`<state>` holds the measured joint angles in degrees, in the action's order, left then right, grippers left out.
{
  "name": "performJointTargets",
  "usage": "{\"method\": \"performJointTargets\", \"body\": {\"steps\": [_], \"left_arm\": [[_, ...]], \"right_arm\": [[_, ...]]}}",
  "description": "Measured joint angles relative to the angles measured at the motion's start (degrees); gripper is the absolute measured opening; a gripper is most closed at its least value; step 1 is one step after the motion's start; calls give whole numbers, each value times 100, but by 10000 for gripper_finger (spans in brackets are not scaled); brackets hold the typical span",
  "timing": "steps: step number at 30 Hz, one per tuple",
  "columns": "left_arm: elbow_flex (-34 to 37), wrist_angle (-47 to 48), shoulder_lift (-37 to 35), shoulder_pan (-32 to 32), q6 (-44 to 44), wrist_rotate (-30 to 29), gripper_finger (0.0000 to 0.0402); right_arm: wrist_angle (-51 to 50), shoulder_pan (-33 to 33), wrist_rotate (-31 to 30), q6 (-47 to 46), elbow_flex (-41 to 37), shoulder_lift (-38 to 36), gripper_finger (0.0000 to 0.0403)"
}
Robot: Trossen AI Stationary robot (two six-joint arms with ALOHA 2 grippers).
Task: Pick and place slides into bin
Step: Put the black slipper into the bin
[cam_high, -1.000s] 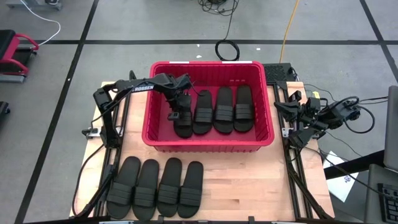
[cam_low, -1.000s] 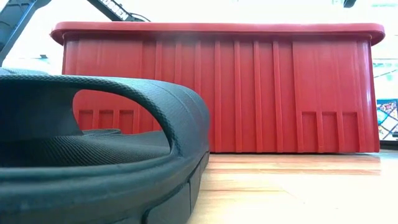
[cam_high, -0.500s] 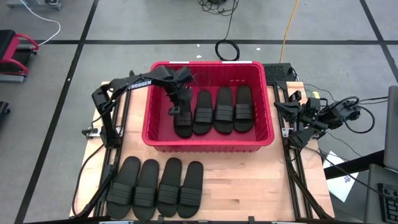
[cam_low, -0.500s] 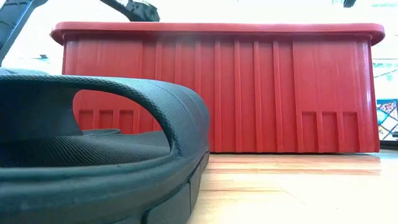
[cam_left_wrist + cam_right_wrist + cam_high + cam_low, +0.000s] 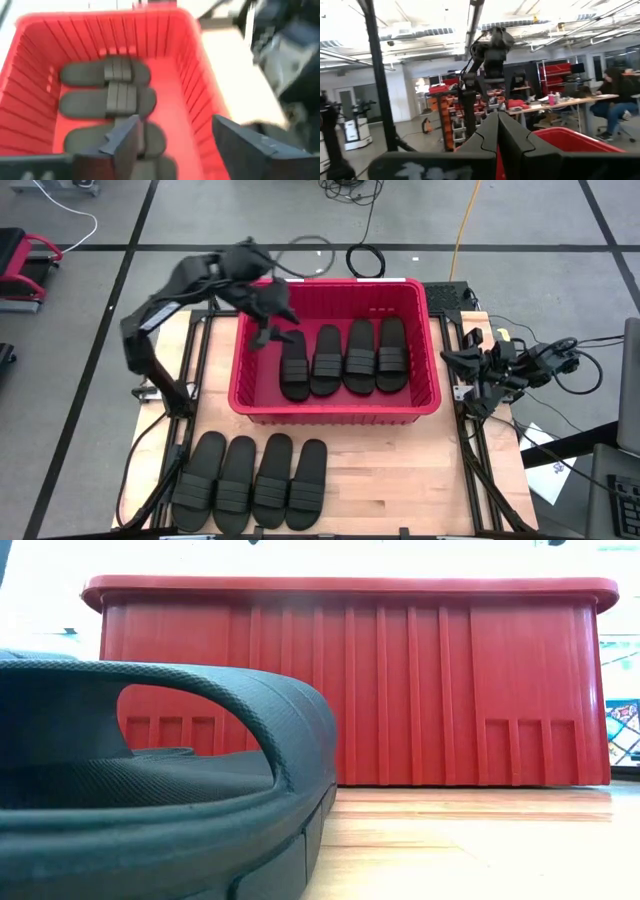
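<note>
Inside the bin (image 5: pixel 334 413), four slides (image 5: pixel 343 358) lengthwise front-to-back; left gripper (image 5: pixel 268 320) above, jaws seemingly spread, empty.

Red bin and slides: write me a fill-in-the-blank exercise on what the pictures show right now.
1. The red bin holds ____ black slides.
2. The four slides on the table lie in a row in ____ of the bin.
3. The left tool hangs over the bin with its fingers ____.
4. The right tool, parked beside the bin, has its fingers ____.

Missing words: four; front; open; shut
</note>
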<state>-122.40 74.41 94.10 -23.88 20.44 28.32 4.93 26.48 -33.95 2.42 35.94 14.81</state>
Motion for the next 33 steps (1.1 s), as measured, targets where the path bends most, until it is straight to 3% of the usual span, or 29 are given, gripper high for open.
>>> {"method": "performJointTargets", "body": {"steps": [6,11,13,17,21,26,30,33], "left_arm": [[29,104,-658,566,-1473,-287,131],[42,1492,-766,1129,-1858,-709,22],[220,1535,-829,1378,-2133,-614,9],[1275,635,-1365,1883,-2391,-159,15],[3067,-1136,-2220,2210,-2823,-81,4],[5203,-2906,-3420,2443,-4063,-27,7],[6303,-2721,-4318,2778,-5157,33,2],[6956,-2703,-4842,3197,-5963,547,5]], "right_arm": [[-1,0,303,0,0,0,0],[9,0,421,6,0,0,0],[20,0,421,4,0,0,0],[5,-2,421,136,0,-2,0],[11,-1,404,283,0,-2,0],[88,-2,395,319,0,-10,0],[129,-2,393,-3,0,-13,0],[122,-2,391,-302,0,-13,0]]}}
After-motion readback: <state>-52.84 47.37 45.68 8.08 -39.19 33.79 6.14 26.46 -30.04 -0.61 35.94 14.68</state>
